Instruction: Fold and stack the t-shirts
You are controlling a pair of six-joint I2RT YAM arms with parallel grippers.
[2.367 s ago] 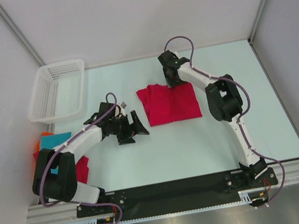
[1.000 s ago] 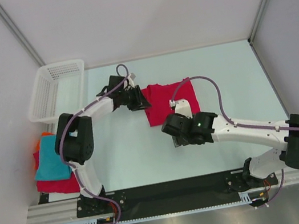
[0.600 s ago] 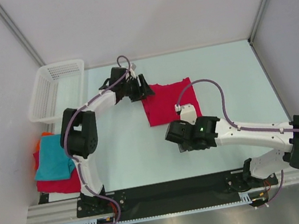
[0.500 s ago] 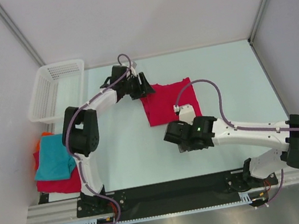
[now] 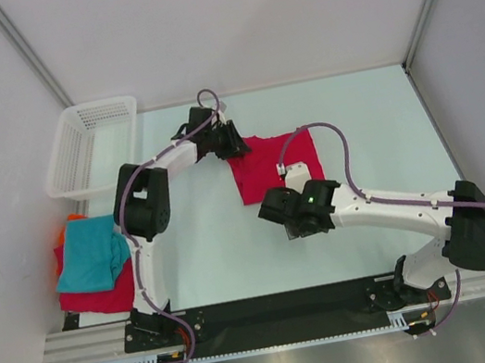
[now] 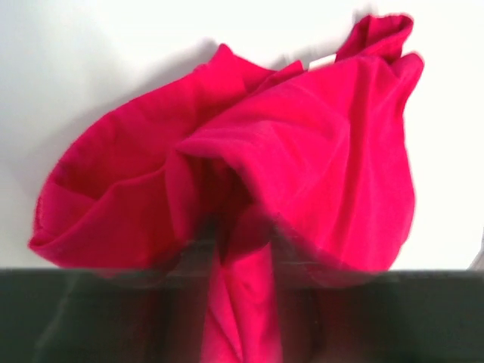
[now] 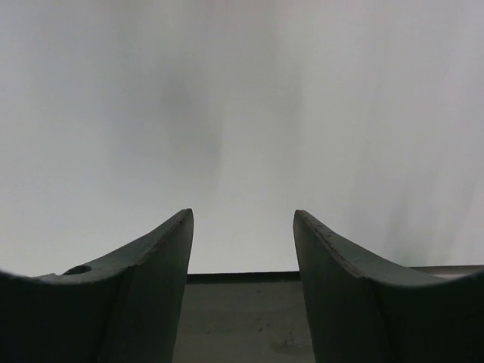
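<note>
White walls close in a pale green table (image 5: 385,137) on three sides, and the two arms are bolted at its near edge. At the far left corner sits a white mesh basket (image 5: 88,107), with nothing visible inside it.

Near the table's middle, toward the far side, lies the crimson shirt (image 5: 277,161), folded to a rough square and flat over most of its area. The left arm reaches out to the shirt's far left corner, where the left gripper (image 5: 233,141) meets the cloth. In the left wrist view the crimson shirt (image 6: 302,151) is drawn up into a rumpled mound, with deep folds running down into the left gripper (image 6: 242,242). Its fingers show only as dark blurs on either side of a pinched band of cloth, so the grip looks closed on that bunch.

The right arm bends in from the right, and the right gripper (image 5: 286,216) hangs over bare table just near of the shirt's near edge, apart from the cloth. From the right wrist its two dark fingers stand spread, with only plain table between them; the right gripper (image 7: 242,219) holds nothing.

At the table's left edge, near of the basket, is a stack: a teal shirt (image 5: 91,255) on top, a red shirt (image 5: 103,298) beneath it and showing at the near side, and an orange shirt (image 5: 62,237) peeking out at the far left.
</note>
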